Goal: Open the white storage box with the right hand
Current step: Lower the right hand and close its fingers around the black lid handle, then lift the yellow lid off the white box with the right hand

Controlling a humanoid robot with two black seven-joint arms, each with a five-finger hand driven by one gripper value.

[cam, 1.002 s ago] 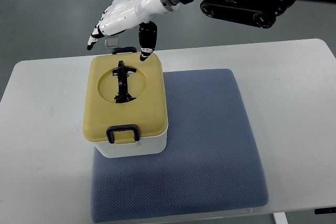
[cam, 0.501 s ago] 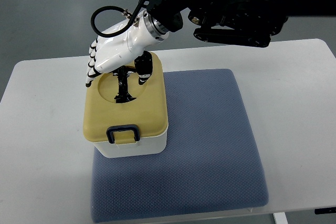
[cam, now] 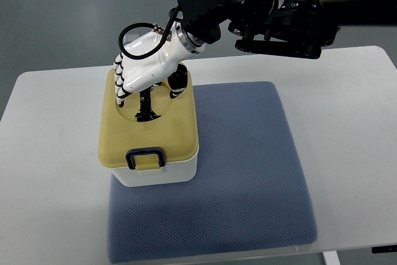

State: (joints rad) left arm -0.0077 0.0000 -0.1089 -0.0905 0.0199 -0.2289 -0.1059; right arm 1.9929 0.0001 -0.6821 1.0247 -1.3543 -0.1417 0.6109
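The white storage box (cam: 162, 175) stands on the left part of a blue mat, closed by a tan lid (cam: 170, 134). A black handle (cam: 147, 110) lies in the lid's round recess, and a dark latch (cam: 146, 157) sits at the front edge. My right hand (cam: 147, 96), white with black-tipped fingers, hangs low over the recess on a dark arm from the upper right. Its fingers (cam: 120, 97) point down on the left of the handle and the thumb (cam: 177, 90) on the right. They straddle the handle without closing on it. The hand hides the handle's far end.
The blue mat (cam: 248, 172) covers the middle of the white table (cam: 49, 153), whose near edge runs along the bottom of the picture. My dark forearm and its joints (cam: 279, 10) hang above the table's far edge. Grey floor lies beyond.
My right hand has dropped down over the lid, so its fingers now sit either side of the handle. The box has not moved.
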